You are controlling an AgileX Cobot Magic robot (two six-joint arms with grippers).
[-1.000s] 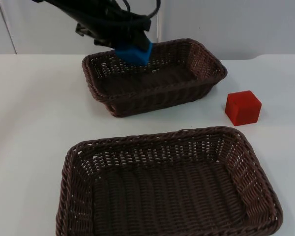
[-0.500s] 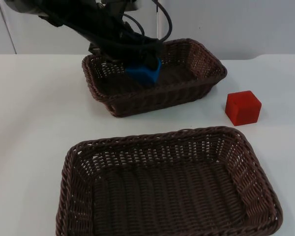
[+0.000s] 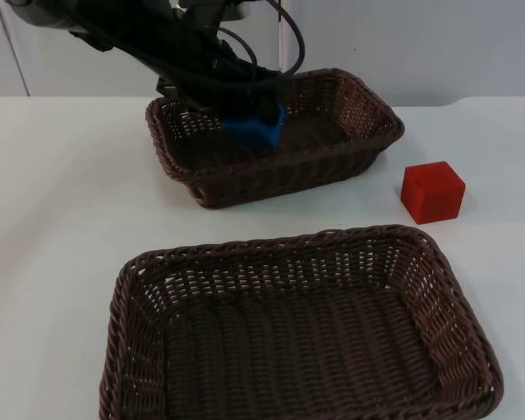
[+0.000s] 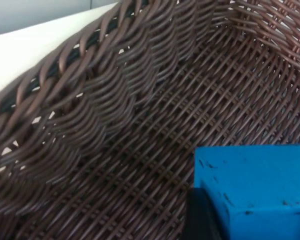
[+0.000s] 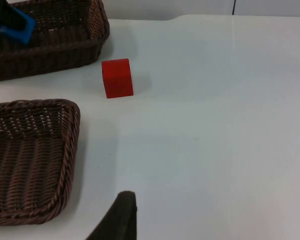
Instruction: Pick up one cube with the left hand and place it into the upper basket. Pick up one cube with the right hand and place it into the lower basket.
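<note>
In the top view, the left gripper reaches down from the upper left into the upper basket, clamped on the blue cube. The cube hangs low inside the basket's walls, over the left half of the floor; whether it touches the weave cannot be told. Holding it that deep suggests a release from a small height, so the cube should settle rather than bounce out. The red cube rests on the white table to the right, between the two baskets and clear of both rims, which leaves room for a grasp from above. The lower basket lies nearest the camera, open and ready to take it.

In the left wrist view, the blue cube sits against a black fingertip, gripped, with the upper basket's woven floor close beneath and its side wall rising just beside. The placement looks nearly done; opening the fingers is probably what remains.

In the right wrist view, the right arm waits back over the table, a single fingertip showing, and the right gripper is spread. The red cube stands ahead of it, near the corner of the lower basket, with the upper basket and the blue cube beyond.
</note>
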